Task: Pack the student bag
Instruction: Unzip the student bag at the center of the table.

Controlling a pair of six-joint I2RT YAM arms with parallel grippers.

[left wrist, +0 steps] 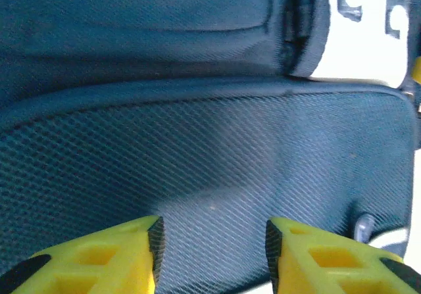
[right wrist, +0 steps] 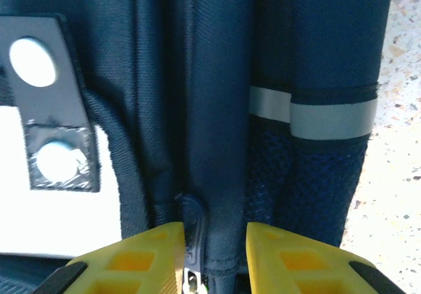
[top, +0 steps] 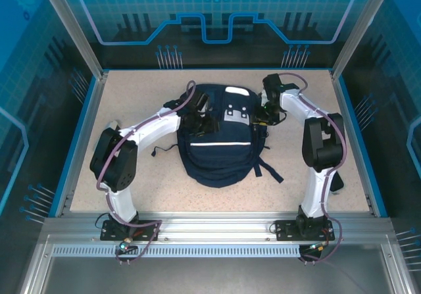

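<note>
At bench (top: 118, 110) centre: bag (top: 217, 156); packing unfinished, we judge.
Left gripper (left wrist: 210, 238), 11 o'clock: agape, empty.
Right gripper (right wrist: 214, 245), 1 o'clock: straddles zip (right wrist: 192, 223); grip unclear.

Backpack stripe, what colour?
Silvery-white stripe, clearest in the right wrist view.

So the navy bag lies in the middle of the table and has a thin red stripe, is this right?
Not quite: the stripe on the student bag is white, not red, as the top external view shows. It does lie in the middle of the table.
</note>
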